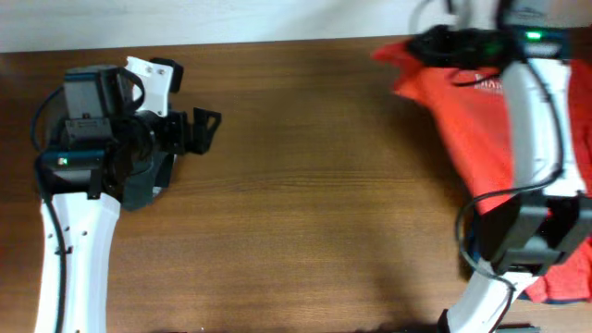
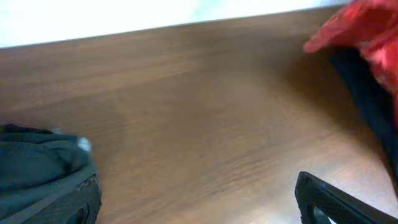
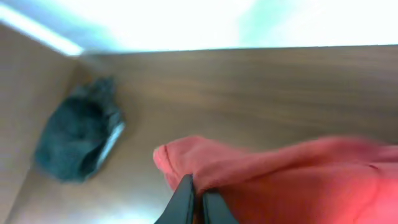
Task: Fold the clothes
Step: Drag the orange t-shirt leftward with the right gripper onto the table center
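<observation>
As you look down from overhead, your left arm point(image 1: 69, 250) lies along the left side of the table point(image 1: 305, 194), its white link running up from the near edge and its head turned toward the middle. The left gripper point(image 1: 196, 134) points right with its black jaws spread wide and nothing between them. Your right arm point(image 1: 523, 120) reaches from the near right corner up to the far edge, its white link crossing over the T-shirt point(image 1: 467, 129), and the right gripper point(image 1: 427, 46) sits at the garment's far left corner. That T-shirt is soft orange-red cloth, held up by the right gripper and stretching down over the right side of the table, with white lettering point(image 1: 487, 83) partly hidden by the arm. The table is brown wood with a long grain, smooth and faintly shiny

From the left wrist, you see bare wood grain ahead, with one black finger point(image 2: 323, 202) at the lower right and a blurred dark grey shape point(image 2: 43, 177) at the lower left. They are well apart, so the jaws stand open. A fold of the red cloth shows at the upper right, with something dark under it that is too blurred to name

From the right wrist, the two fingers point(image 3: 183, 202) meet at the bottom of the frame, pinched on the T-shirt's edge. The cloth bulges in a rounded fold just beyond the tips and spreads off to the right. A dark grey lump point(image 3: 78, 137) sits far off at the left, too blurred to identify
</observation>
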Robot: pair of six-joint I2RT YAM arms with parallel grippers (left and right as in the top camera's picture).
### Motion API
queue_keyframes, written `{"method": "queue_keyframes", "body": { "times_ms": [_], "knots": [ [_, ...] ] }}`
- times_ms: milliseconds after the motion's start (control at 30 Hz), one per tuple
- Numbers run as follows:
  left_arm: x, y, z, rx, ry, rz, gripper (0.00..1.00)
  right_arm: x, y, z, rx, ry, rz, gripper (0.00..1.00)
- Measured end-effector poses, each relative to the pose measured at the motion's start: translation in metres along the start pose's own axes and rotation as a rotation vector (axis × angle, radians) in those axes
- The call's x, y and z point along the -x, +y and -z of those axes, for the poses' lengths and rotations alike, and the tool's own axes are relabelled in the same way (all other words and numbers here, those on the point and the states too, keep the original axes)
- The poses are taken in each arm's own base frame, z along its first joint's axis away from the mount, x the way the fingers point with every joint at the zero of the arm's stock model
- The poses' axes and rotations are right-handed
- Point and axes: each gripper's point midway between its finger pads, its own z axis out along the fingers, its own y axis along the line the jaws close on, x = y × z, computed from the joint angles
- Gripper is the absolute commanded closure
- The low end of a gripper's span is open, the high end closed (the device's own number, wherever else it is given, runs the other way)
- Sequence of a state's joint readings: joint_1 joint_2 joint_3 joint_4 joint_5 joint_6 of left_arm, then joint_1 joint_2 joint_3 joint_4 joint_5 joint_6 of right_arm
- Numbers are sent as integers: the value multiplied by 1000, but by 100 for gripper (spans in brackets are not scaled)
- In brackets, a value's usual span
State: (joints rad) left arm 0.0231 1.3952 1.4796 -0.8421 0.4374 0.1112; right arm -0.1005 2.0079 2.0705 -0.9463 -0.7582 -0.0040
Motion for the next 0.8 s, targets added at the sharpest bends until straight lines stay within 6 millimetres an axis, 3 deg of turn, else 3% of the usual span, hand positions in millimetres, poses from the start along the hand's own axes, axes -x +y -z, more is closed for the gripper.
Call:
{"method": "queue_keyframes", "body": {
  "times_ms": [67, 100, 267, 300, 367, 433, 500, 567, 667, 800],
  "knots": [
    [6, 14, 11, 36, -29, 17, 1, -20, 55, -35, 75, 89, 60, 96],
    [8, 19, 16, 49, -40, 24, 1, -24, 65, -41, 84, 106, 73, 96],
    [19, 49, 64, 168, -144, 56, 1, -78, 165, -97, 142, 251, 242, 96],
    [22, 55, 80, 204, -176, 61, 1, -97, 193, -108, 155, 288, 295, 96],
    [24, 61, 96, 238, -205, 68, 1, -122, 226, -121, 165, 333, 361, 95],
    [23, 68, 107, 271, -222, 79, 1, -149, 252, -134, 179, 378, 417, 91],
    [22, 74, 111, 290, -226, 89, 1, -179, 277, -145, 204, 433, 473, 71],
    [22, 75, 111, 291, -224, 88, 1, -203, 293, -150, 231, 475, 550, 67],
    [22, 75, 111, 293, -222, 80, 1, -210, 298, -151, 221, 481, 600, 64],
    [16, 74, 109, 286, -199, 85, 1, -184, 260, -152, 114, 446, 553, 54]
  ]
}}
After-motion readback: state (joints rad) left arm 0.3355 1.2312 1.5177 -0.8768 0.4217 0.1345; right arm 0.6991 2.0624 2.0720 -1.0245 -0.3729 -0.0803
